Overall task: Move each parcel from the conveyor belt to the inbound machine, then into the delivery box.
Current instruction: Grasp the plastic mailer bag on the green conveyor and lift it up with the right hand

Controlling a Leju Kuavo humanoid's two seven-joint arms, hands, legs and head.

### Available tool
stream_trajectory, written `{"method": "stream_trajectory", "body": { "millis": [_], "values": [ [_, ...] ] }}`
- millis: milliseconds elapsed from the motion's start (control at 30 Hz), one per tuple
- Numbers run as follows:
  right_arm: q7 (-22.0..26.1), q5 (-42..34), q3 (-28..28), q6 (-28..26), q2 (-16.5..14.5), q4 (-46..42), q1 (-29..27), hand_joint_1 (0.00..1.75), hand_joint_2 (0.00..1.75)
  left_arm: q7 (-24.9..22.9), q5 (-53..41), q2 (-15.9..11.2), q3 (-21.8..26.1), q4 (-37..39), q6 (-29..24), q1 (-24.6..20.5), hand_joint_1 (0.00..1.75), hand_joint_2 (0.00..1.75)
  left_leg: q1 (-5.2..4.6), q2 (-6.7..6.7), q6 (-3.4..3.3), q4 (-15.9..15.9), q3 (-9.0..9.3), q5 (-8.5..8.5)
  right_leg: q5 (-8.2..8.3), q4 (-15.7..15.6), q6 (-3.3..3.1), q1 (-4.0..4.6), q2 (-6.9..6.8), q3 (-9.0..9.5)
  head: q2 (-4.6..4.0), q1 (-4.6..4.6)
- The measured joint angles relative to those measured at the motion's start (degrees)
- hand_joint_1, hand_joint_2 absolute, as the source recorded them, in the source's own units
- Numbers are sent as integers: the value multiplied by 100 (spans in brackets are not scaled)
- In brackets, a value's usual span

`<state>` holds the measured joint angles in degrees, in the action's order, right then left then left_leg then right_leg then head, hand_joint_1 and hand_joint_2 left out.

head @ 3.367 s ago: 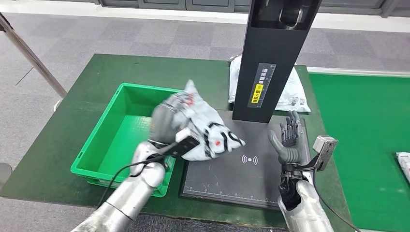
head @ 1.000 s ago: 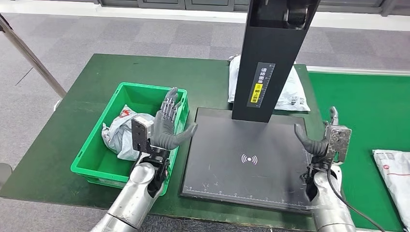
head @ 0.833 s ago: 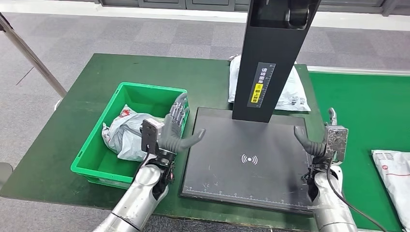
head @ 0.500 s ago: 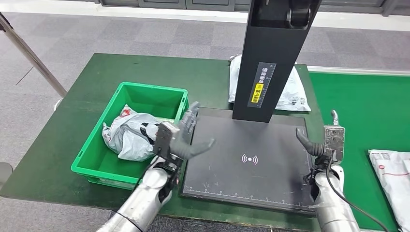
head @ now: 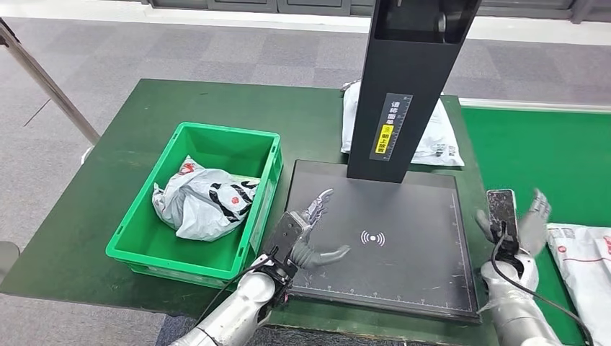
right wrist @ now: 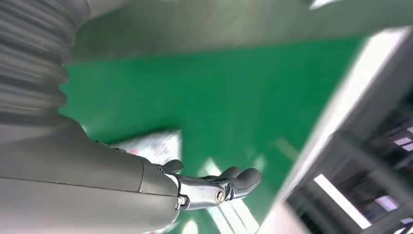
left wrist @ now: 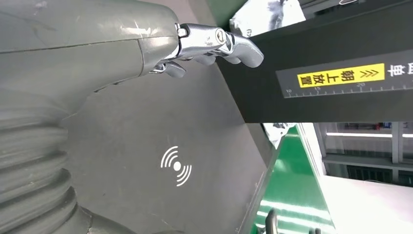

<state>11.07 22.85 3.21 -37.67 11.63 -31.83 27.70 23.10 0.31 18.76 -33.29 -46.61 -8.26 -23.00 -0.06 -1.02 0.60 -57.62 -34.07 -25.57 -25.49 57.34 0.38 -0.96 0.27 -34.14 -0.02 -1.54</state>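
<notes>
Fingers spread; conveyor parcel cut off.

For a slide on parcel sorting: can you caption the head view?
One parcel in the green box; both hands, left and right, empty beside the scanner plate.

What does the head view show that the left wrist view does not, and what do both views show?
Only the head view shows the green box with a parcel inside it, the right hand open near another parcel on the belt, and the whole table.

Only the left wrist view gives a close look at the left hand above the scanner plate, with nothing in it.

Both show the left hand, the plate with its white wave symbol, the black column with the yellow label, and the white parcel behind the column.
</notes>
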Motion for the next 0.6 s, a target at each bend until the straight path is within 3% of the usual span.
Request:
{"method": "stream_trajectory", "body": {
  "millis": [233,500,600],
  "values": [
    [-1400,1174,141,-209,481,662,15,0,175,131,168,-40,0,26,-33,22,0,175,-6,-1,-7,-2,-5,-4,-3,-1,5,-6,-1,0,-1,0],
    [-2836,1968,203,108,1020,1213,-171,0,175,245,331,-175,0,-82,3,89,0,175,-8,-9,-10,-3,-9,-6,-6,-2,10,-7,-7,-1,-1,0],
    [-3144,2165,203,233,1188,1322,-293,0,175,241,383,-238,0,-169,17,114,0,175,-8,-9,-13,-3,-9,-9,-8,-2,12,-7,-6,-1,0,-1]
  ]
}}
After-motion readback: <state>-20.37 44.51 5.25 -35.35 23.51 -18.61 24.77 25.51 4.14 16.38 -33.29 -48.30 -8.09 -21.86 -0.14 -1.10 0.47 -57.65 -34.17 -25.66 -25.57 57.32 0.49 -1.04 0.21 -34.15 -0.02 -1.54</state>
